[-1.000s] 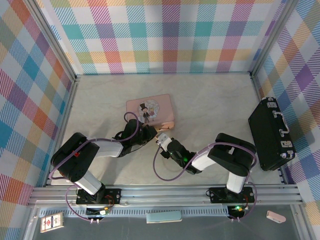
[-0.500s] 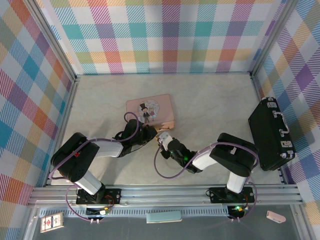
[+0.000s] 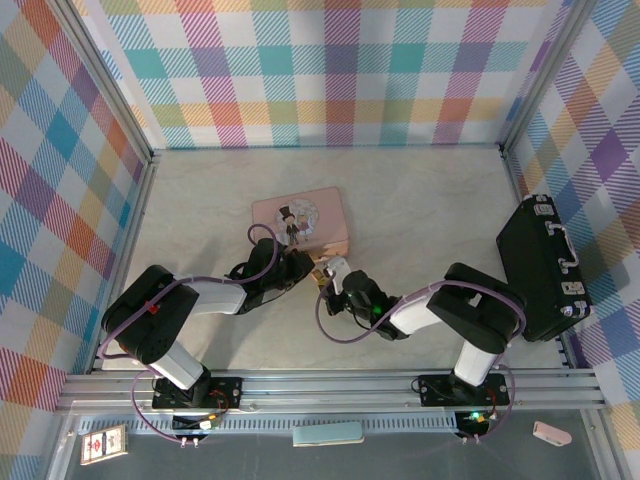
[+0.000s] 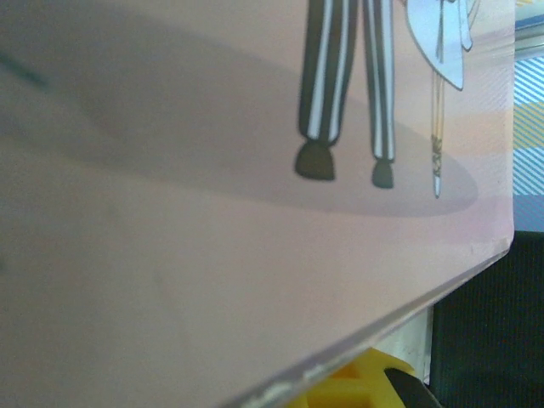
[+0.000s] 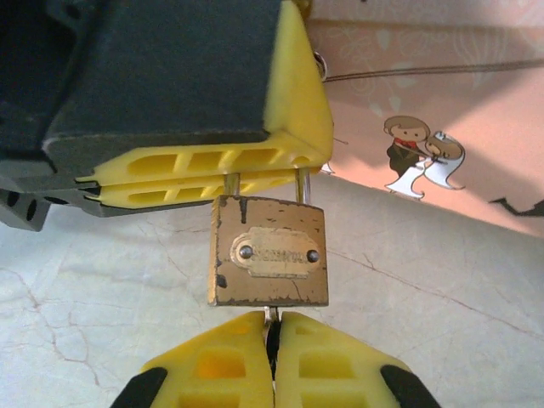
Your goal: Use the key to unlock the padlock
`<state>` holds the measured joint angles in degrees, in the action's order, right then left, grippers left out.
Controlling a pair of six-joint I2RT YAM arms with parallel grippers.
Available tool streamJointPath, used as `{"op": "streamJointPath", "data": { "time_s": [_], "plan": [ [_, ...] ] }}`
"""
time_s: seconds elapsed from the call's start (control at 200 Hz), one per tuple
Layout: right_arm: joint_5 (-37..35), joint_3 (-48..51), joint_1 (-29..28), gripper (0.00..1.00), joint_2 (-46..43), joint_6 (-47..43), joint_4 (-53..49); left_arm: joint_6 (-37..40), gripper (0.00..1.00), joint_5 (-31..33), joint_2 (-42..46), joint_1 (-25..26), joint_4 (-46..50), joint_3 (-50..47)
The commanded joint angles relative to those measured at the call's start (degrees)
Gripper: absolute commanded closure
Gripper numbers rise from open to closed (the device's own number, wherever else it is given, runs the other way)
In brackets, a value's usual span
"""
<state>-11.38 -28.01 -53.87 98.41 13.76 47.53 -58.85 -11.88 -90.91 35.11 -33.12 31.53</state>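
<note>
While L end effector pinches padlock top | R end effector pinches key at padlock btm.

A pink rectangular tin with cartoon figures on its lid lies mid-frame on the pale marbled counter. A black hard case sits at the right edge. Pastel checked walls enclose the counter.
</note>
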Motion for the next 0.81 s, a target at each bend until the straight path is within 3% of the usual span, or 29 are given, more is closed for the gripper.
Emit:
{"op": "streamJointPath", "data": {
  "time_s": [0.0, 0.22, 0.59, 0.8],
  "plan": [
    [2.99, 1.21, 4.35, 0.98, -1.58, 11.09, 3.0, -3.02, 1.0, -3.24, -0.65, 0.61, -0.55, -0.61],
    [8.38, 2.73, 6.08, 0.99, -1.08, 18.59, 5.49, -3.2, 0.99, -3.63, -2.22, 0.66, -1.83, -0.24],
    [10.94, 4.78, 7.41, 1.0, 1.04, 24.57, 8.28, -2.17, 0.81, -2.37, -1.93, 0.17, 1.61, -0.21],
    [11.11, 4.14, 7.37, 1.0, 1.88, 25.96, 6.56, -0.08, 0.69, 0.41, 0.86, 0.13, 8.53, 0.15]
  ]
}}
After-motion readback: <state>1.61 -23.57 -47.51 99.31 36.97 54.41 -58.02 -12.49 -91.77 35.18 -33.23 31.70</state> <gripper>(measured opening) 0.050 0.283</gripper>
